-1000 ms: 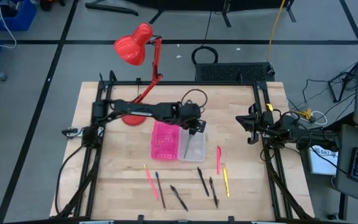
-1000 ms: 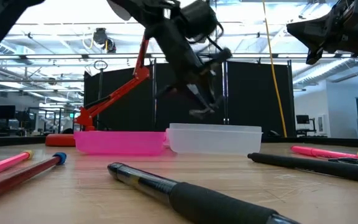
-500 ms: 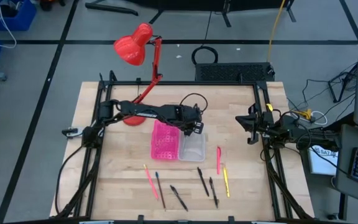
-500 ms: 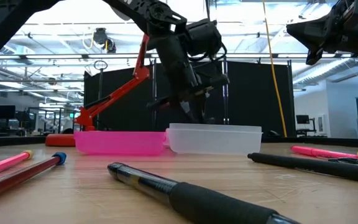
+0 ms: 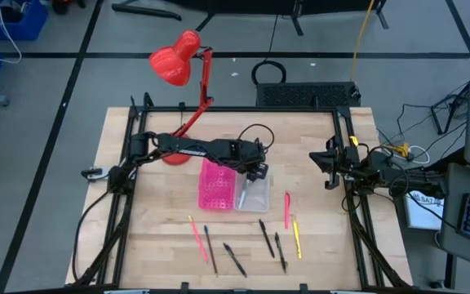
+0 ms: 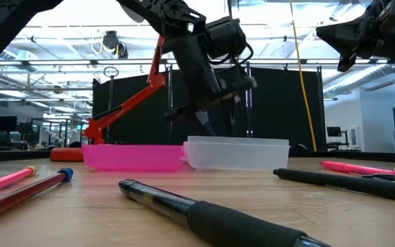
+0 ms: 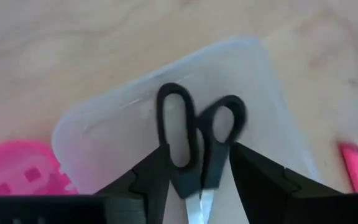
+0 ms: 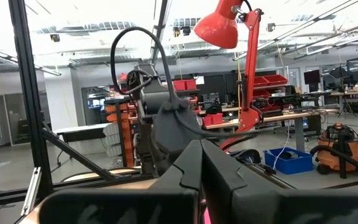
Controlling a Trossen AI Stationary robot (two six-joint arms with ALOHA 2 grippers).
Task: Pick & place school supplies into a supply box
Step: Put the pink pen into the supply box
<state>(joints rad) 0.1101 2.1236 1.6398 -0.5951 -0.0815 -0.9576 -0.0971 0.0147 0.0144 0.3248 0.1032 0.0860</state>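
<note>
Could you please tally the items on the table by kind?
Pens and pencils: 7
Scissors: 1
Trays: 2, the pink tray and the clear tray
Lamp: 1
Total: 11

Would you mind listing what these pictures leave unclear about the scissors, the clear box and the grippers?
- Scissors: blades cut off by the left wrist view's edge, between the left gripper's fingers.
- Clear box: whether the scissors touch its floor; the low view's translucent wall hides it.
- Right gripper: nothing visible between its closed fingers; it waits at the table's right edge.
- Pens: too small in the high view for detail.
</note>
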